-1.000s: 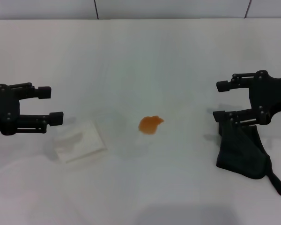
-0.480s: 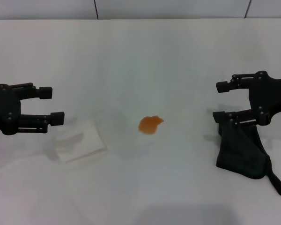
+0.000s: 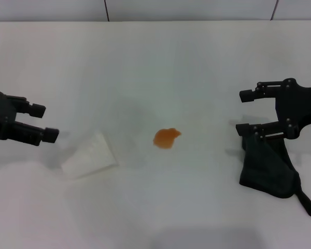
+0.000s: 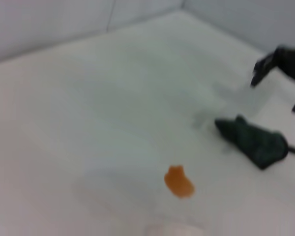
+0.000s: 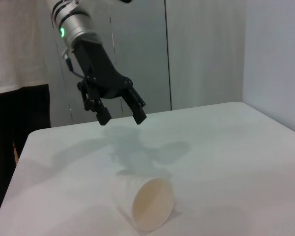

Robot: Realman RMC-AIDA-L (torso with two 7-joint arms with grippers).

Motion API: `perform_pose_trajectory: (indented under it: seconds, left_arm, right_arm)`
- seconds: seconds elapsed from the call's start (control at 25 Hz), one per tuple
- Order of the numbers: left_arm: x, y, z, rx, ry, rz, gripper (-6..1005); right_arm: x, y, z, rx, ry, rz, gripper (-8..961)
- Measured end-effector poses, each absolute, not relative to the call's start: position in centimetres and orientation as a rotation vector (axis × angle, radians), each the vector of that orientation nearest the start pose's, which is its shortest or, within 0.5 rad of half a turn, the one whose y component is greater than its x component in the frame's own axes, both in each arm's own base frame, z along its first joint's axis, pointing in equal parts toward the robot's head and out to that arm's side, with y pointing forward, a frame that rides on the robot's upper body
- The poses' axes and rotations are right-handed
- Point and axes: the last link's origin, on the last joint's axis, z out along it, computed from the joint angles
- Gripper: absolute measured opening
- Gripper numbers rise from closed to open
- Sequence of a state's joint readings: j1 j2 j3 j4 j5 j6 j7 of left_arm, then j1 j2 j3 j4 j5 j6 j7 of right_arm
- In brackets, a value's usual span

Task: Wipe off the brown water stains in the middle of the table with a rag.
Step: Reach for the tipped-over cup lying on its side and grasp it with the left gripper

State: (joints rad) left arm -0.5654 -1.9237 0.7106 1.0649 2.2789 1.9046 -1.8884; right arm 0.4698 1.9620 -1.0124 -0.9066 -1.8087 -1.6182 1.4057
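Rag (image 3: 268, 168) lies crumpled on the table (image 3: 155, 67) directly below the right gripper (image 3: 242, 111), whose jaws are spread. Brown water stains (image 3: 166, 137) sit well apart, between it and the unclenched left gripper (image 3: 45, 122), near a tipped paper cup (image 3: 88, 156).

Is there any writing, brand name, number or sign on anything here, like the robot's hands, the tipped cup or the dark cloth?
None can be read in these views.
The cup: plain white, no print showing.
The rag: plain dark cloth, no tag seen.
The left gripper and right gripper: plain black, no lettering visible.
The left arm's green light: a glow, not a sign.
The table: bare white apart from the brown water stains.
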Motion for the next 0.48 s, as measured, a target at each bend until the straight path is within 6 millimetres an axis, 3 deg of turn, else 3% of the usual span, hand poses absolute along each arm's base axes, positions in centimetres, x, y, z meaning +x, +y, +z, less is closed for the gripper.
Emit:
perform_pose_trajectory:
  seconds: [0.24, 0.48]
  left_arm:
    - [-23.0, 34.4, 9.3, -2.953, -0.845, 0.120, 850]
    - [-22.6, 35.2, 8.6, -2.923, -0.837, 0.272, 843]
  right_arm:
    - [23.4, 33.4, 4.4, -2.875, 0.216, 0.550, 782]
    - [23.4, 33.4, 4.3, -2.871, 0.209, 0.552, 782]
